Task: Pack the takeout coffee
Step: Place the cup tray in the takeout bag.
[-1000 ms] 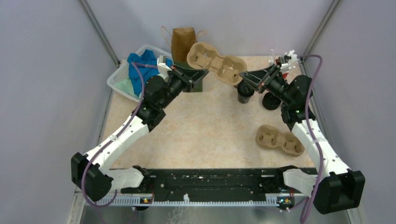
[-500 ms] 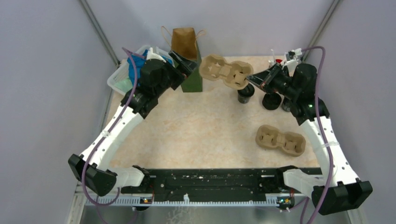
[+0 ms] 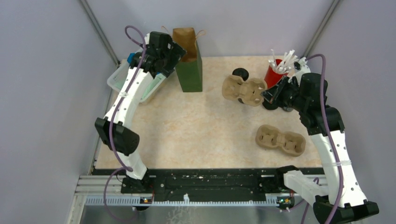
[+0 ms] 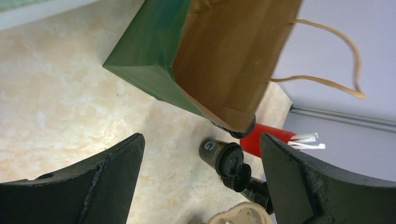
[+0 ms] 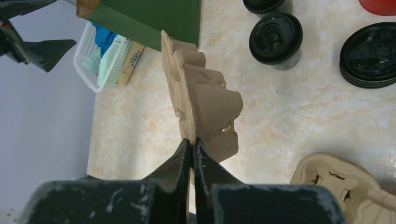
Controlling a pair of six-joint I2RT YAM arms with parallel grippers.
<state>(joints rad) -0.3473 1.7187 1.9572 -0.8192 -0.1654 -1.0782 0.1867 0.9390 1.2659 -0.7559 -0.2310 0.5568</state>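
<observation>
A takeout coffee cup, black with a round lid, stands on the table; it shows as the cup behind the carrier and as the cup in the left wrist view. A second cup stands just beyond it. My right gripper is shut on the rim of a tan pulp carrier, held on edge above the table; from above it is the gripper and carrier. My left gripper hangs open and empty, high beside the green paper bag, whose mouth gapes.
A red cup of white sticks and a stack of black lids sit at the back right. A second pulp carrier lies at the front right. A white bin with cloths stands at the back left.
My left gripper let go of the carrier, opened and swung down and back beside the bag. My right gripper drew the carrier right and nearer, over the cups.
</observation>
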